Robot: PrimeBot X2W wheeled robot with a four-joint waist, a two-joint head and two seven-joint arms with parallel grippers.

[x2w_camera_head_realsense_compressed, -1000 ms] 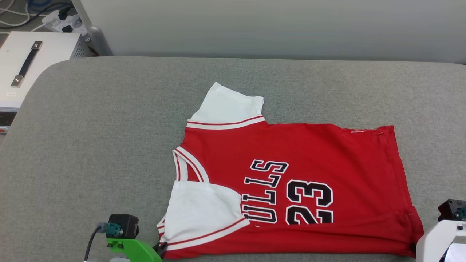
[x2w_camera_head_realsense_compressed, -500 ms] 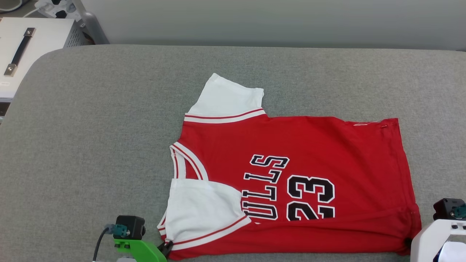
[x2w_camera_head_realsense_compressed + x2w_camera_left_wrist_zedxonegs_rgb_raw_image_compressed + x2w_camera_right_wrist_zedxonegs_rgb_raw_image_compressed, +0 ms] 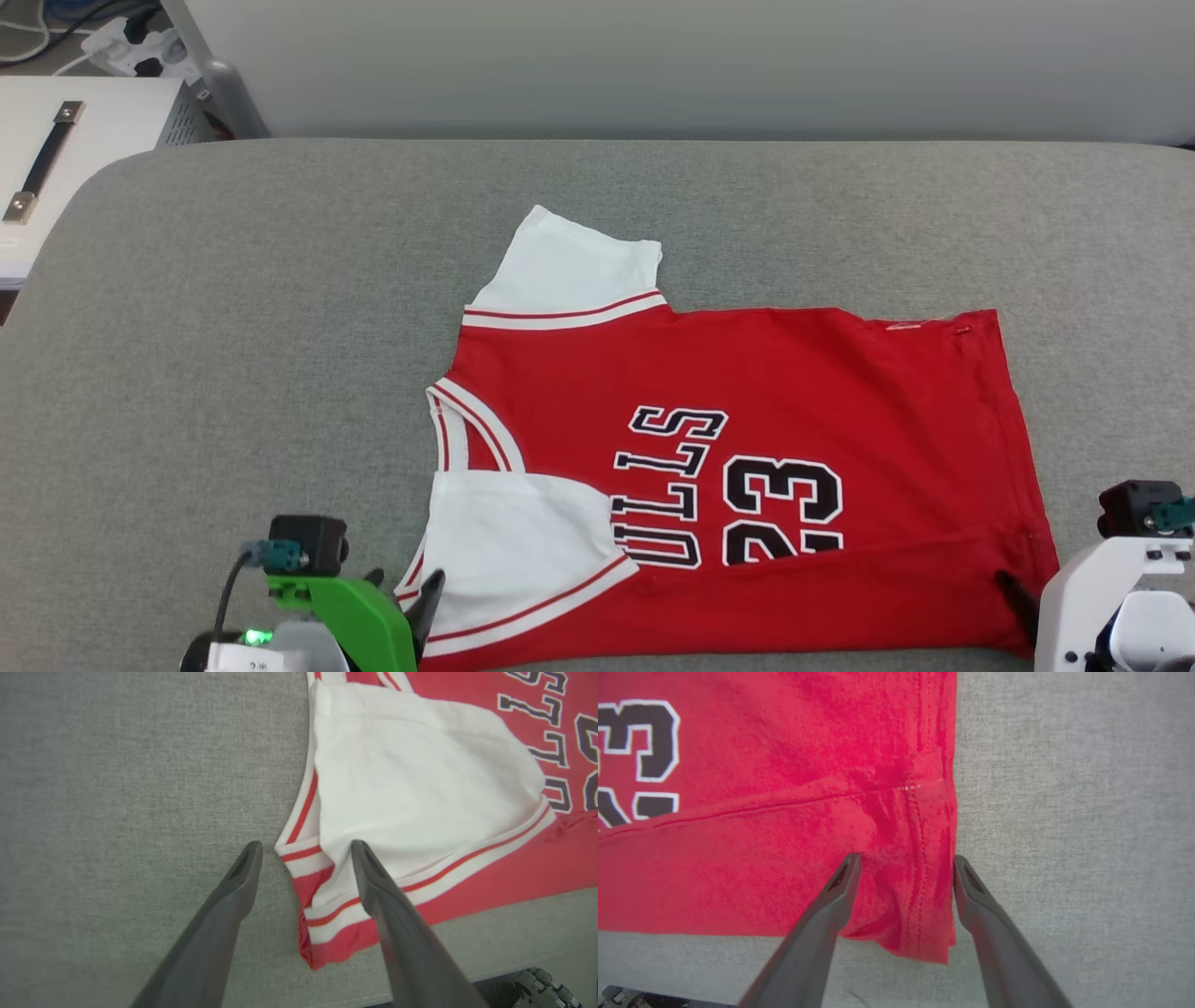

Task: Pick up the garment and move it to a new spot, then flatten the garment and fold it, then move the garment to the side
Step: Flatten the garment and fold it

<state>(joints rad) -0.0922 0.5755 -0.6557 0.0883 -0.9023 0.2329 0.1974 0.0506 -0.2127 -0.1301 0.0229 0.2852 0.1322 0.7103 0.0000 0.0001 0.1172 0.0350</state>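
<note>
The garment (image 3: 794,373), a red jersey with white sleeves and a black "23" print, lies flat on the grey padded table (image 3: 233,327). Its near long edge is folded over, covering part of the print. My left gripper (image 3: 406,593) stands open at the near left corner. In the left wrist view the left gripper (image 3: 306,847) straddles the striped sleeve trim of the garment (image 3: 420,774) without pinching it. My right gripper (image 3: 906,858) is open too, with its fingers on either side of the near right hem corner of the garment (image 3: 784,765). One right fingertip (image 3: 1013,588) shows at that corner.
A white box with a black handle (image 3: 84,140) and a power strip with cables (image 3: 131,47) sit beyond the table's far left corner. A pale wall runs behind the table. The table's near edge lies just below the garment.
Both grippers have gone from shut to open, letting go of the garment's near corners. The garment stays where it lay. The head camera has shifted slightly.
</note>
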